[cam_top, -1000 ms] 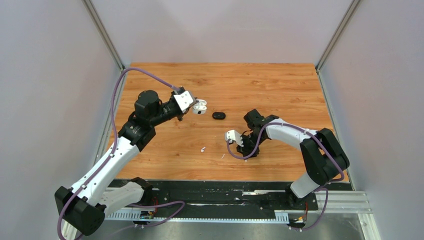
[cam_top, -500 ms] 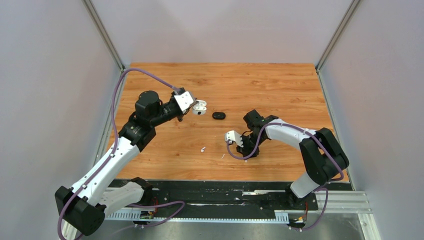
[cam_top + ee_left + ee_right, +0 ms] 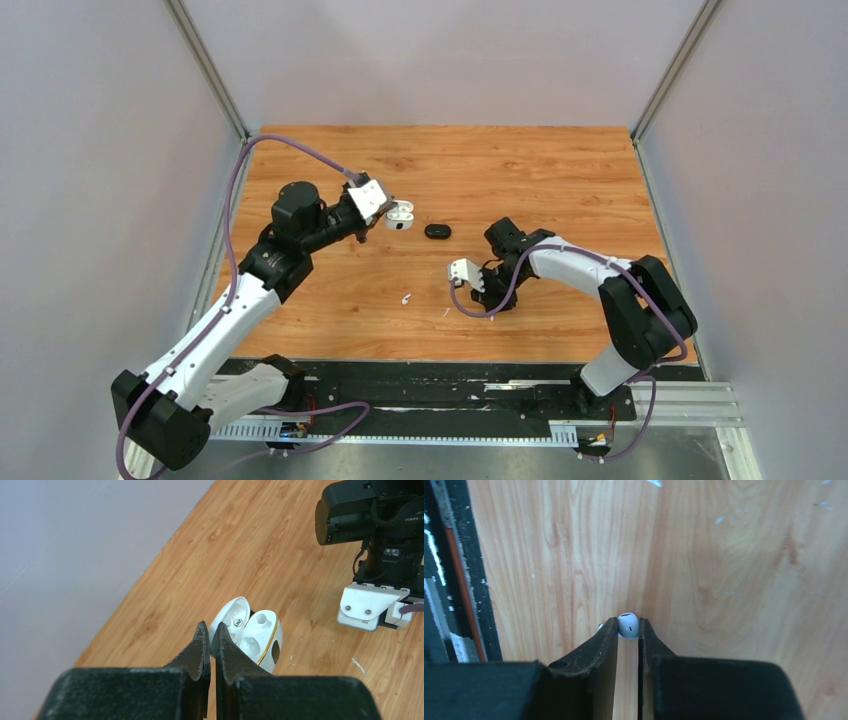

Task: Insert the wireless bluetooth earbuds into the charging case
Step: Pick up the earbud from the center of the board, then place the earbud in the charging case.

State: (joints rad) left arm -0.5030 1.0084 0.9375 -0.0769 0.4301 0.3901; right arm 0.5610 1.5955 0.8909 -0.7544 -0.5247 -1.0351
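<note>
The white charging case (image 3: pixel 257 637) with a gold rim is open, both its wells empty. My left gripper (image 3: pixel 210 630) is shut on the edge of its lid and holds it tilted at the table's left middle (image 3: pixel 400 215). In the right wrist view one glossy white earbud (image 3: pixel 628 626) sits on the wood between my right gripper's (image 3: pixel 628 620) fingertips, both pads touching it. From above, that gripper (image 3: pixel 497 299) points down at the table's front middle and hides this earbud. The second earbud (image 3: pixel 406 298) lies loose on the wood, left of the right gripper.
A small black oval object (image 3: pixel 437 231) lies just right of the case. A thin white fleck (image 3: pixel 446 312) lies near the front edge. A black rail (image 3: pixel 430 385) (image 3: pixel 454 570) runs along the table's near edge, close behind the right gripper. Grey walls enclose the other three sides.
My right gripper's jaws have closed in on the earbud, and the wrist has shifted slightly left. The left arm and the case have stayed still.
</note>
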